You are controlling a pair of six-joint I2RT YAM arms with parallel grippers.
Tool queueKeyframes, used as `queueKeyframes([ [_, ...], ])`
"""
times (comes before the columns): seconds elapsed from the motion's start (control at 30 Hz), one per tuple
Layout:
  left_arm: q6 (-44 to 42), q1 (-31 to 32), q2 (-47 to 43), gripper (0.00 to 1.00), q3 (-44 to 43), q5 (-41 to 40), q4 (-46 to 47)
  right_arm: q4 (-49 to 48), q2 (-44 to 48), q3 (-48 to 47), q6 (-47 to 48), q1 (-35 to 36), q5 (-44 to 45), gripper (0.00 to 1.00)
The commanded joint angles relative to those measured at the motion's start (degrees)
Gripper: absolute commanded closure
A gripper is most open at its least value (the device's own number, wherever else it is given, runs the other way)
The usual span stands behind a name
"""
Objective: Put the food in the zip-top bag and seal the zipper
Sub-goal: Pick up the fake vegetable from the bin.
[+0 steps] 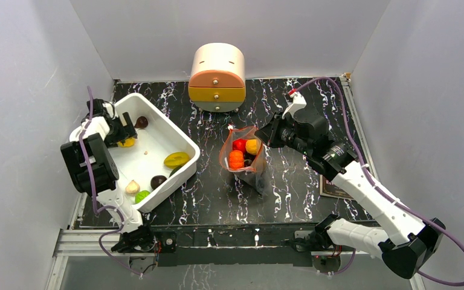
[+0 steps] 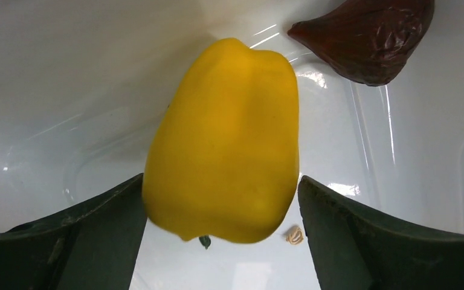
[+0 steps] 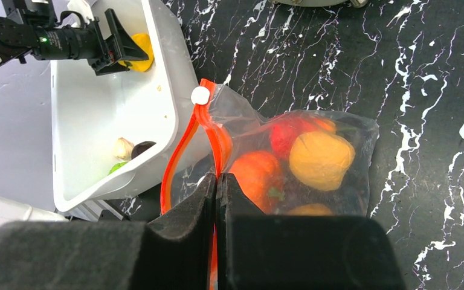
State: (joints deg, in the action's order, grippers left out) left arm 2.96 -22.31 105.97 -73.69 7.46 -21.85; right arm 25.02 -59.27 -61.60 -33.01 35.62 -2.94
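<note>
Pinching the zipper [image 3: 183, 147] tight with its jaws pressed together, the right gripper [image 3: 217, 184] holds the zip-top bag [image 3: 237, 116] near the white tub [image 3: 169, 72]. Red and orange food [image 3: 321, 158] sits inside the bag. In the tub's far corner, the left gripper [image 2: 220, 181] has its jaws spread wide, one on each side of a yellow pepper [image 2: 229, 130].

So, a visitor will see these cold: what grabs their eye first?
A yellow pepper fills the left wrist view, lying in the white tub between the open fingers of the left tool. At mid-table the right tool pinches the red-orange zipper of the clear bag holding red and orange food.
</note>
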Motion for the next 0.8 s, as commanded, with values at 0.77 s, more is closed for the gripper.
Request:
queueKeyframes([
  [0.77,1.40,8.41,-14.19,0.56,2.62,-3.33,-5.87,-4.69,-0.67,-0.85,-0.59,0.14,0.78,1.00],
])
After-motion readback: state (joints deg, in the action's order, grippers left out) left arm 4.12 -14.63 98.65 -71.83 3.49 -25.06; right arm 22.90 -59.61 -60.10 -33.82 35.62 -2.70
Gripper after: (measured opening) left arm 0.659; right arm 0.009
